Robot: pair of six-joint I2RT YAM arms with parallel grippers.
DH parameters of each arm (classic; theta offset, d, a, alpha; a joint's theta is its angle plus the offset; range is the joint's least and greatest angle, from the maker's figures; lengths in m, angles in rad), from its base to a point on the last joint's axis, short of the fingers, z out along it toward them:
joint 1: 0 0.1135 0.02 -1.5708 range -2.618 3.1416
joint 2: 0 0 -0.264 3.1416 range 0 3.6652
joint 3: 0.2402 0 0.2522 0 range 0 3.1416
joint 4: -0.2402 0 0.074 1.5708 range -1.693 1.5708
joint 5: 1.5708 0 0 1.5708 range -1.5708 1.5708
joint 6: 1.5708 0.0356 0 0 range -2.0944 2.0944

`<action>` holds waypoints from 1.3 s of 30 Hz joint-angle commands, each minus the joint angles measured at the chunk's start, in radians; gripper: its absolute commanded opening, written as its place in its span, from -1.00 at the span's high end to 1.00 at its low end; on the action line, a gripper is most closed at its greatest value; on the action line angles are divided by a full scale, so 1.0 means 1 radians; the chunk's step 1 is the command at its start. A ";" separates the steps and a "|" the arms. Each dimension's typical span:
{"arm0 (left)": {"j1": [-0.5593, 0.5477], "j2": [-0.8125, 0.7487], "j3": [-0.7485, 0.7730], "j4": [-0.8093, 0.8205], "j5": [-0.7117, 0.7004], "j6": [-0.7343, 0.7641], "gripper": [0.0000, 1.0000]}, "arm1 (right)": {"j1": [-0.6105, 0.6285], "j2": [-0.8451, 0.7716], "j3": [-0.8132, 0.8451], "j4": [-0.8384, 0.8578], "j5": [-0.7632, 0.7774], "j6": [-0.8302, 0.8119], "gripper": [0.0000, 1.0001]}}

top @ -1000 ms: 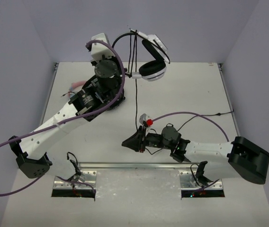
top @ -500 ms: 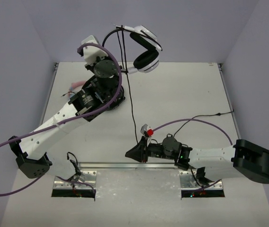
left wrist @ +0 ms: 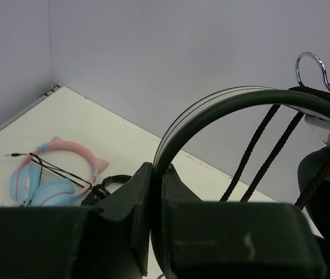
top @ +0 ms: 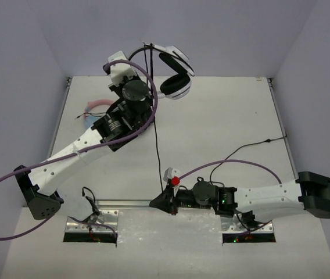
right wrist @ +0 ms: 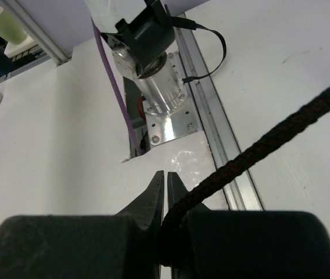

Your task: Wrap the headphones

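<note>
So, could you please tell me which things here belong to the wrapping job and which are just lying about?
In the job: white headphones, headband clamped in the left gripper; their black cable, pinched in the right gripper.
Lying about: pink-and-blue cat-ear headphones; black headphones beside them.

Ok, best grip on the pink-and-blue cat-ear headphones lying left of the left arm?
Likely the pink headband, from above: the pair lies on the white table, the band is thin, the blue ear cups look bulky. Mind the thin black cable across it.
</note>
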 commanded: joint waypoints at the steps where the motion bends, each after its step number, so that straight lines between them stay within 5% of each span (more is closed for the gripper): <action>1: 0.033 -0.056 -0.063 0.187 -0.003 -0.009 0.99 | 0.111 -0.062 0.165 -0.247 0.119 -0.118 0.97; 7: 0.032 -0.136 -0.320 0.132 0.078 -0.180 0.99 | 0.158 -0.132 0.401 -0.618 0.129 -0.244 0.97; 16: -0.001 -0.239 -0.701 0.230 0.331 -0.167 0.99 | 0.147 -0.136 0.902 -1.115 0.461 -0.495 0.97; 22: -0.062 -0.208 -0.872 0.264 0.411 -0.188 0.99 | -0.026 -0.066 1.139 -1.332 0.466 -0.555 0.97; 30: -0.114 -0.366 -0.997 0.321 0.694 -0.055 0.99 | -0.276 -0.034 1.172 -1.495 0.437 -0.735 0.97; 39: -0.126 -0.529 -0.947 -0.037 0.926 -0.082 0.99 | -0.595 -0.042 0.986 -1.277 0.373 -0.804 0.97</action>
